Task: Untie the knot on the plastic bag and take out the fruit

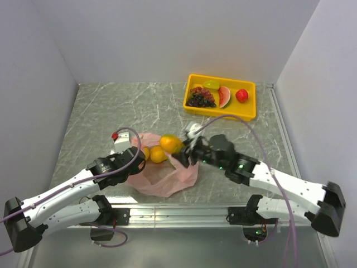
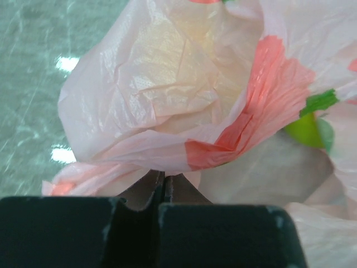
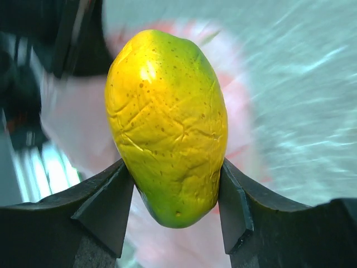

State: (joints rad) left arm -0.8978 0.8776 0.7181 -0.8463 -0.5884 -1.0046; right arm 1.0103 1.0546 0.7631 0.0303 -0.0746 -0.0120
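Here, the right gripper [image 3: 174,170], jaws partly closed, pinches a yellow-green toy mango [image 3: 167,111] above the pink plastic bag [image 2: 150,95]. The left gripper [image 2: 163,181], fully closed, clamps the bag's film. The wrinkled, tapered mango may slip free during transfer toward the yellow tray [image 1: 249,109].

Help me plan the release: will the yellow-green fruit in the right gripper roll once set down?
Likely: the fruit is a rounded oval, so it may roll sideways. It looks rigid; the right gripper pinches it without denting. Its glossy skin could slip, gripped only near one tapered end.
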